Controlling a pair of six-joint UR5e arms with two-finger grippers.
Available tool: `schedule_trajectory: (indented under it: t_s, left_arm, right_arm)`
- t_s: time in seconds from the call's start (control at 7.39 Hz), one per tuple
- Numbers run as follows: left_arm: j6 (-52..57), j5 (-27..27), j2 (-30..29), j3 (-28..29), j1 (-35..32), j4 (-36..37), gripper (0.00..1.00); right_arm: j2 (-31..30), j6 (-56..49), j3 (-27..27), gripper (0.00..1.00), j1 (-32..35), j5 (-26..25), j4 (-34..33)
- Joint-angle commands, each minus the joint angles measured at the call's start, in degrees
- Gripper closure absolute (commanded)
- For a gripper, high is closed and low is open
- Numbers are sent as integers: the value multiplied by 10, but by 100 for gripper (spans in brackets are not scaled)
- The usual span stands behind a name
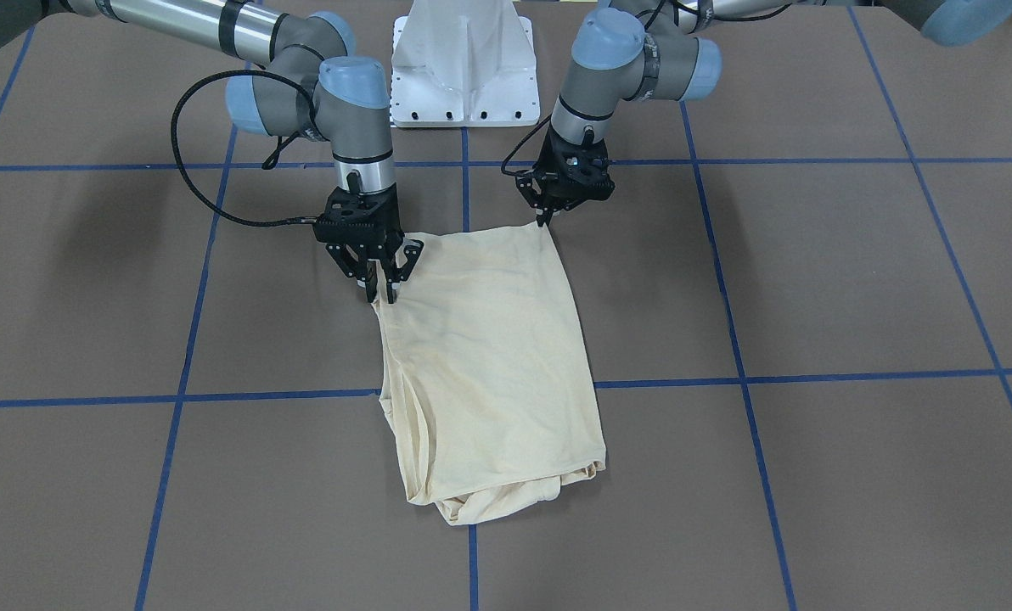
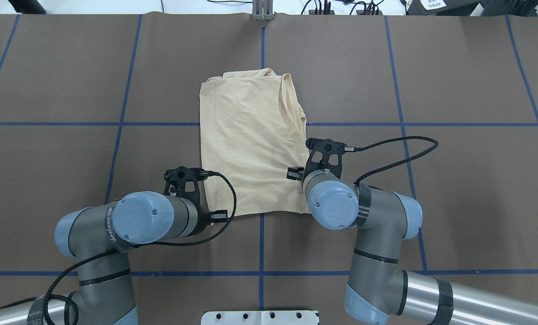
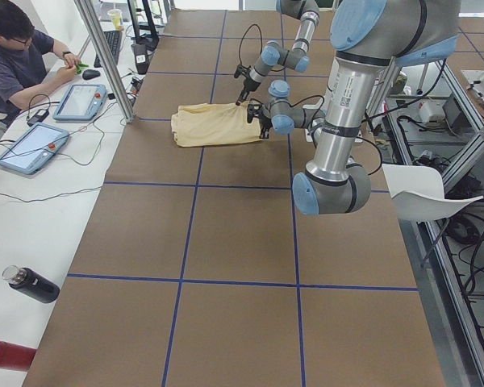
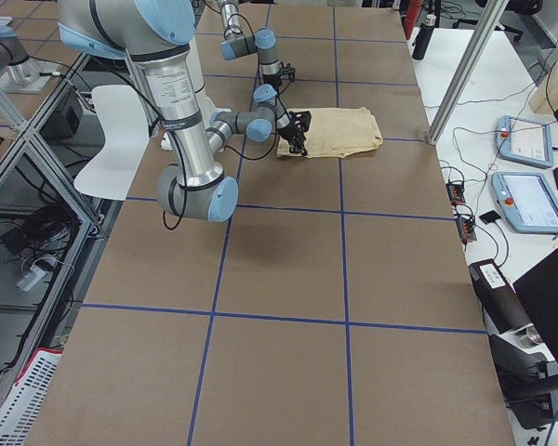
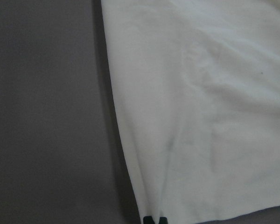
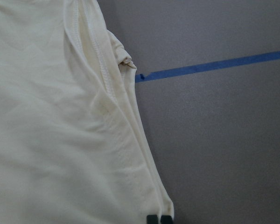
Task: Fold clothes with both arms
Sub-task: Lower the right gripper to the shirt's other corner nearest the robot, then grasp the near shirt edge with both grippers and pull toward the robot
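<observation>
left end effector (image 1: pixel 547 219): tips pressed together on one near corner of the T-shirt (image 1: pixel 489 356); I read it as a pinch
right end effector (image 1: pixel 382 293): still closing on the other near corner
T-shirt: flat on the table (image 1: pixel 812 280), folded into a broad rectangle; its near hem spans between the end effectors, the rest lies ahead of both
long axis: runs straight away from the end effectors
nearer: neither, one corner each
count: 1 T-shirt, 2 end effectors
next: I'd carry both corners forward along that axis
</observation>
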Motion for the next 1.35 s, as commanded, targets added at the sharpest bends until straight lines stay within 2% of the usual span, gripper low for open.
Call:
schedule_trajectory:
  t_s: [0.0,0.14,0.27,0.54,0.68,0.81,0.95,1.08,1.22]
  left_arm:
    - [1,-2,-1,-2,-1,1,100]
    - [2,-4,1,-21,-1,3,100]
    - [2,-5,9,-59,-1,6,100]
    - [-3,-26,43,-159,5,18,100]
    - [-4,-27,61,-228,24,67,100]
    - [-6,-38,59,-295,26,147,100]
    - [-5,-56,48,-330,26,207,100]
    - [0,-66,9,-313,24,249,100]
    - [18,-65,-22,-276,15,257,100]
  right_arm:
    - [-2,-5,8,100,-1,1,0]
    - [-11,-7,41,100,2,6,-1]
    - [-31,-7,110,100,-13,7,-28]
    - [-91,0,285,100,-79,6,-132]
    - [-117,2,350,100,-103,6,-165]
    - [-127,2,378,100,-110,6,-174]
    - [-126,1,379,100,-110,6,-174]
    - [-123,0,369,100,-111,6,-174]
    - [-119,-6,345,100,-89,6,-173]
